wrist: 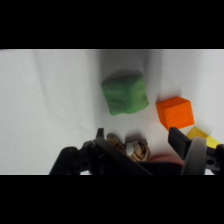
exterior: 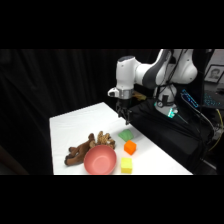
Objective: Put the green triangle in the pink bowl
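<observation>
Nothing of the task is done yet, as you can see from the side: the triangle (exterior: 126, 134) lies on the table (exterior: 75, 125), apart from the bowl (exterior: 100, 160), which holds no block. Your pincer (exterior: 125, 118) hangs well above the triangle, arm reaching down from upper right. Grasp, carry and drop remain.

Wrist view: triangle (wrist: 125, 93) sits ahead of the fingers (wrist: 182, 142), which stand apart, holding nothing. Orange block (wrist: 175, 112) lies just beside it.

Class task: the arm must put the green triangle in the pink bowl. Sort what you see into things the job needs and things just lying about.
Needed: green triangle, pink bowl, gripper.
Lying about: orange block, yellow cube, brown plush toy.
</observation>
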You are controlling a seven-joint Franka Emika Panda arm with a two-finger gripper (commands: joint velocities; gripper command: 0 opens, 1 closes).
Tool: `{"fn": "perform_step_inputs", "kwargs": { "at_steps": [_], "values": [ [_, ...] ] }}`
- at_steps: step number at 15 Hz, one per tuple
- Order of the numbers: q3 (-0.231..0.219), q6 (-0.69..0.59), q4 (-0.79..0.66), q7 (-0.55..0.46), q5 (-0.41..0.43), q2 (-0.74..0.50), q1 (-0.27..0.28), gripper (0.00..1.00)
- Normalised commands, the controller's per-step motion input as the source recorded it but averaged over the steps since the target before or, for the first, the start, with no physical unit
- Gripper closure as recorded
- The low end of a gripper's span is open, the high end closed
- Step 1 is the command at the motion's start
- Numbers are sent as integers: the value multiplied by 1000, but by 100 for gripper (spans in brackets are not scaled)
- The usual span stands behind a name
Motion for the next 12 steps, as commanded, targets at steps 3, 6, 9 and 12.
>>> {"fn": "perform_step_inputs", "kwargs": {
  "at_steps": [3, 6, 9, 12],
  "values": [
    [14, 338, -44, 142, -126, 185, -23, 0],
    [-6, 292, -52, 175, -185, 140, -8, 0],
    [-38, 262, -71, 172, -203, 90, 6, 0],
    [-61, 283, -92, 147, -183, 83, 21, 0]
  ]
}}
